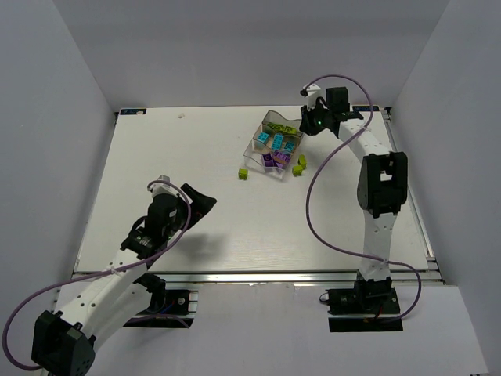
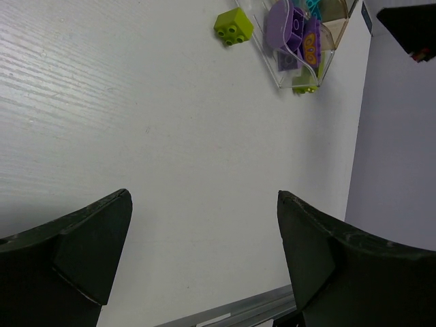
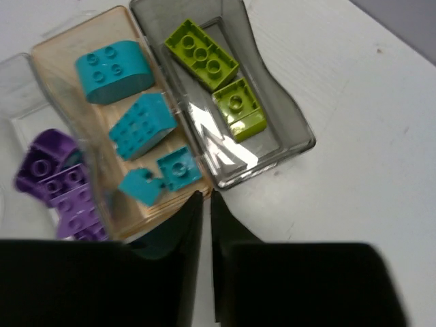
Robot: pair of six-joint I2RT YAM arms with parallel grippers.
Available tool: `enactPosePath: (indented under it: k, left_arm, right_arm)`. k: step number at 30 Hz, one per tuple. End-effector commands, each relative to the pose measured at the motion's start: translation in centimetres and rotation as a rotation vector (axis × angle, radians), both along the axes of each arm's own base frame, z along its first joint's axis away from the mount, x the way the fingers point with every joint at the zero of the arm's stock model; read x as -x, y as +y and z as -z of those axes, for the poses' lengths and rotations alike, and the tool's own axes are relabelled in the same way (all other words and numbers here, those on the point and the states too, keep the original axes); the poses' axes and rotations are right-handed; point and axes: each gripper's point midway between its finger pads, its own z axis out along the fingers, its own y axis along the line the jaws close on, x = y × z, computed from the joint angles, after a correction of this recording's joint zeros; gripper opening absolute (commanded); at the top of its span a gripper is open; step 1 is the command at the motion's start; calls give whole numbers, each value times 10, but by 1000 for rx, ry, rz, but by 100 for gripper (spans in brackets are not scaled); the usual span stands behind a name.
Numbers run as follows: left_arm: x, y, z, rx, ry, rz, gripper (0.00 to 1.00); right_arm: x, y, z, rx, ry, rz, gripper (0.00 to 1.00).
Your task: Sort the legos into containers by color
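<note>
Legos sit mostly inside the tray near the far edge of the tabletop, just right of centre. Two lime green bricks lie in the smoky grey end section, four cyan bricks show in the tan middle section, and purple bricks are piled in the clear section. Outside the tray, one loose green brick lies on the tabletop near its left corner on the arms' side, apart from the wall. Two more green bricks lie just beside the tray's right side. The right tool hangs at the tray's edge, by the divide between the cyan and green sections. Its fingers are drawn almost together, with only a thin slit between them and nothing seen in that slit. The left tool hovers over bare tabletop, well apart from the tray, with its fingers spread wide and holding nothing
</note>
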Motion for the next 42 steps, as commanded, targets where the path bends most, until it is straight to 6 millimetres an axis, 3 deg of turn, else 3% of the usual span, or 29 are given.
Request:
enactPosePath:
  k: [1,3,5,6,9,14,27,42]
  left_arm:
    - [-1,-3,0,20,-22,5,96]
    - [-3,-3,1,13,-23,10,96]
    - [-4,-5,1,6,-21,20,96]
    - [-5,-5,1,-1,-22,25,96]
    - [-7,-8,2,-8,-19,38,96]
    - [-7,-9,2,-8,-18,41,96]
    - [0,-3,6,3,-12,16,96]
    - [1,-2,14,-6,11,16,96]
  right_arm:
    - [19,-10,-69,-31,-121,19,10]
    - [37,-12,-51,-34,-41,29,8]
    - [48,-13,-50,-47,-7,38,12]
    - [55,-12,-44,-52,24,35,22]
    - [70,-13,-27,-63,103,48,37]
    - [78,-13,-6,-65,174,64,50]
    - [84,-23,57,17,309,91,55]
    - [81,-13,83,35,339,91,57]
